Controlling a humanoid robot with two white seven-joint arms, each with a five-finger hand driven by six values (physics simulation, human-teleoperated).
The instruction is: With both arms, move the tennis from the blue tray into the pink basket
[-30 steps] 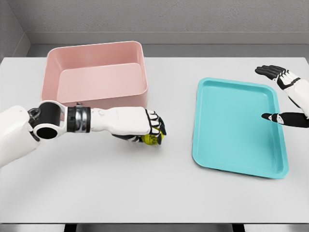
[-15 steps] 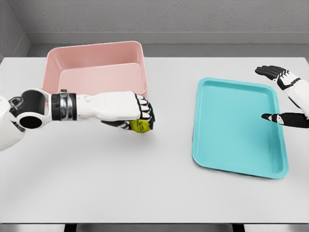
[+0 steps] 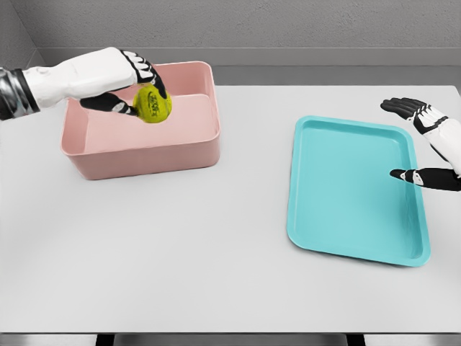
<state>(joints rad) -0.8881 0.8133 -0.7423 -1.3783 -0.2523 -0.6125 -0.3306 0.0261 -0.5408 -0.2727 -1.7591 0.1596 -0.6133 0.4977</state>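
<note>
— Grey walls, plain white table: where's your yellow-green tennis ball?

— Clasped in your left hand, held over the pink plastic basket so it falls inside its walls.

— Room?

— Plenty. Your right hand hangs slack-fingered, holding nothing, beside the bare turquoise tray's far edge.

Bright, even light; soft shadows

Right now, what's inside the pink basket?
Nothing lies in the basket that I can see. The left robot hand holds the ball above it, hiding part of the floor.
</note>
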